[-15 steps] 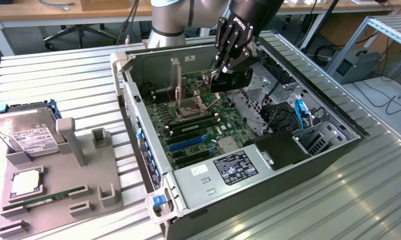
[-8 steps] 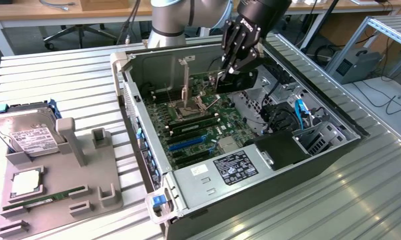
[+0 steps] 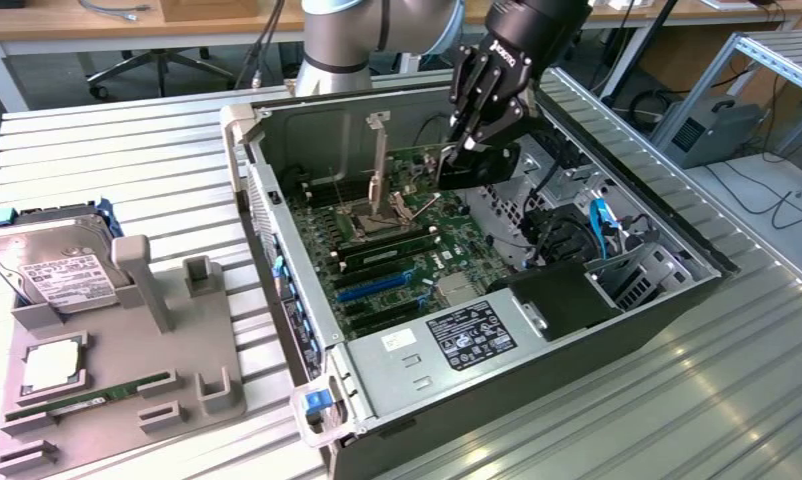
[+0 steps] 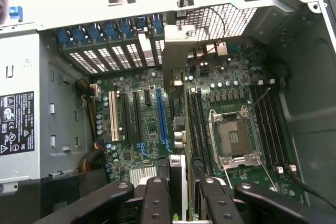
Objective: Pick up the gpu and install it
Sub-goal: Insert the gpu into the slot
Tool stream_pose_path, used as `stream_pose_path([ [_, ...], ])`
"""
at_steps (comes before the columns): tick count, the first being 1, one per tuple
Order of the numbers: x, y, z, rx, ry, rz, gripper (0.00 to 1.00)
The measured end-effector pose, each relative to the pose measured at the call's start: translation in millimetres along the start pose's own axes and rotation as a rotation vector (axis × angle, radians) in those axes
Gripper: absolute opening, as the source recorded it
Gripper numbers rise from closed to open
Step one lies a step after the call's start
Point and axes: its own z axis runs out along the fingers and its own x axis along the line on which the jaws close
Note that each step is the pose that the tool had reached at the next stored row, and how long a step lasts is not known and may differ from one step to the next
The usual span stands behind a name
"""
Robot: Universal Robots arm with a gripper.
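While the end effector (image 3: pixel 471 160) hung inside the open computer case (image 3: pixel 668 262), I saw its fingers (image 4: pixel 156 203) clamped on the gpu (image 4: pixel 177 116), held edge-on above the motherboard (image 4: pixel 231 98). The card's silver bracket (image 4: pixel 175 59) reached toward the case's rear slot wall, beside the blue expansion slot (image 4: pixel 161 116). On the tabletop (image 3: pixel 721 400), the grey fixture tray (image 3: pixel 121 400) carried the hard drive (image 3: pixel 57 270) at its far corner.

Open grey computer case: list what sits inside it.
Inside the open grey computer case: green motherboard with empty silver CPU socket, grey labelled power supply, and the black gripper holding the green gpu edge-on. The board beneath the card is visible.
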Motion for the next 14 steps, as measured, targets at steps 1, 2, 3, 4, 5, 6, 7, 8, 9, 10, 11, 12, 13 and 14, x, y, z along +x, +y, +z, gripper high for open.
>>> stream_pose_path([
  [1,-0.3,-2.0,0.7,-0.0158,0.0024,0.0,0.27],
  [2,-0.5,-3.6,1.4,-0.0292,0.0044,0.0,0.27],
  [3,-0.6,-4.4,1.8,-0.0362,0.0054,0.0,0.27],
  [4,-0.6,-4.7,2.4,-0.0381,0.0059,0.0,0.27],
  [5,-0.6,-4.8,2.7,-0.0381,0.0062,0.0,0.27],
  [6,-0.4,-4.8,2.9,-0.0381,0.0062,0.0,0.27],
  [7,-0.2,-4.9,2.9,-0.0382,0.0064,0.0,0.27],
  [8,-0.1,-4.9,2.9,-0.0382,0.0063,0.0,0.27],
  [9,-0.1,-4.9,2.9,-0.0382,0.0064,0.0,0.27],
  [10,-0.1,-4.9,3.0,-0.0381,0.0063,0.0,0.27],
  [11,-0.1,-5.0,2.9,-0.0381,0.0063,0.0,0.27],
  [12,-0.1,-5.0,2.9,-0.0381,0.0064,0.0,0.27],
  [13,0.0,-5.0,3.0,-0.0382,0.0064,0.0,0.27],
  [14,0.2,-5.1,3.5,-0.0381,0.0062,0.0,0.27],
])
